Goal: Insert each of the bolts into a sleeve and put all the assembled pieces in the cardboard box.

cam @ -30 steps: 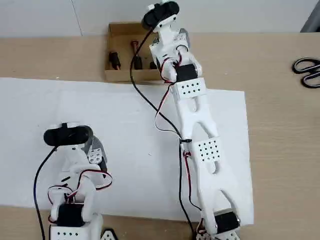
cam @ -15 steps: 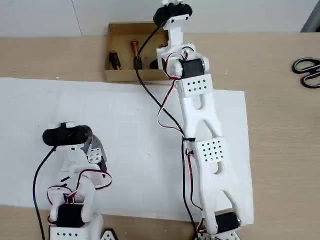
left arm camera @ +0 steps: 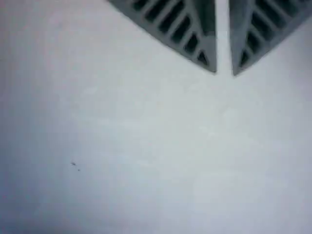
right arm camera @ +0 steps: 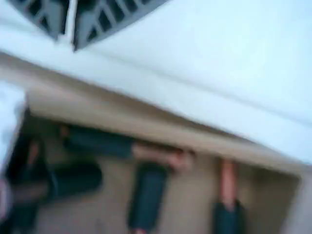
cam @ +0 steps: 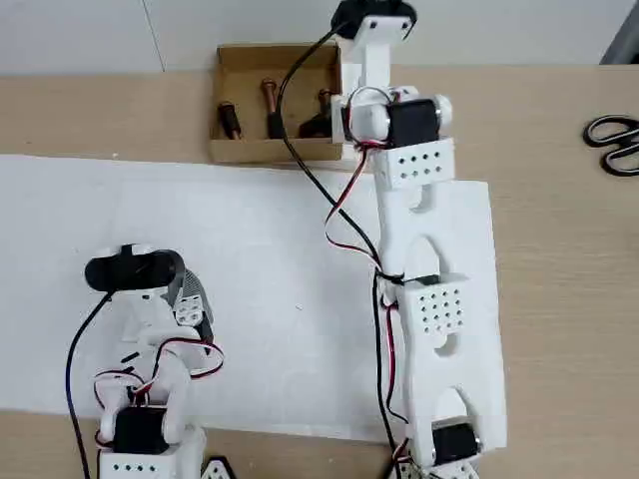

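Observation:
The cardboard box [cam: 227, 150] stands at the table's far edge and holds several black sleeves with copper bolts in them, such as one by its left wall [cam: 229, 120] and one in the middle [cam: 271, 108]. In the right wrist view the box [right arm camera: 146, 122] lies below my right gripper [right arm camera: 71, 36], whose grey fingers are shut on nothing; an assembled piece [right arm camera: 122, 146] lies crosswise inside. My right arm [cam: 414, 160] stretches to the box's right end. Shut and with nothing in it, my left gripper [left arm camera: 223, 68] hangs over the white paper [left arm camera: 146, 146] at the near left [cam: 192, 299].
A large white sheet [cam: 250, 279] covers the middle of the wooden table [cam: 539, 200]. Scissors [cam: 614, 140] lie at the far right edge. The right arm's black and red cables [cam: 329, 200] trail over the sheet.
The right arm has swung to the right, from over the box's middle to its right end, uncovering more of the pieces inside. The left arm has stayed put.

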You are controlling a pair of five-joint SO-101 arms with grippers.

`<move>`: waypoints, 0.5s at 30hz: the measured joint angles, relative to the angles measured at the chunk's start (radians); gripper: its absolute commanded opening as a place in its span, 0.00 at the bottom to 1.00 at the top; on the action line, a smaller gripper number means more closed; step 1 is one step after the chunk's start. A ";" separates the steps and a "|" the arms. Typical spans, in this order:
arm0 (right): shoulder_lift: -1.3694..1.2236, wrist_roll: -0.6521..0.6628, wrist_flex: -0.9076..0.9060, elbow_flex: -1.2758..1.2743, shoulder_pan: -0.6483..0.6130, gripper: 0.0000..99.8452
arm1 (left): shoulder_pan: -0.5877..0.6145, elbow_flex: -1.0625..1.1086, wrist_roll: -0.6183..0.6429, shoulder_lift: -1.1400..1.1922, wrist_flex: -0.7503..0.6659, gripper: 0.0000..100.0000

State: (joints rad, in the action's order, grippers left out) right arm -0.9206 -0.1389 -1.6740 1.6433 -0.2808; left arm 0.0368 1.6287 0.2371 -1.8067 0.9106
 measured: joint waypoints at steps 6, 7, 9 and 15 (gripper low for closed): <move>0.112 0.000 -0.020 0.000 0.008 0.00 | 0.000 0.000 0.000 0.000 0.000 0.01; 0.130 0.008 -0.021 0.000 0.015 0.00 | 0.000 0.000 0.000 0.000 0.000 0.01; 0.163 0.031 -0.023 0.000 0.029 0.00 | 0.000 0.000 0.000 0.000 0.000 0.01; 0.304 0.112 -0.031 0.000 0.069 0.00 | 0.000 0.000 -0.003 0.000 0.000 0.01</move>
State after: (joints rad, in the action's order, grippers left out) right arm -0.6168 -0.0269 -1.7047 1.6433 -0.2117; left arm 0.0368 1.6287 0.2340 -1.8067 0.9106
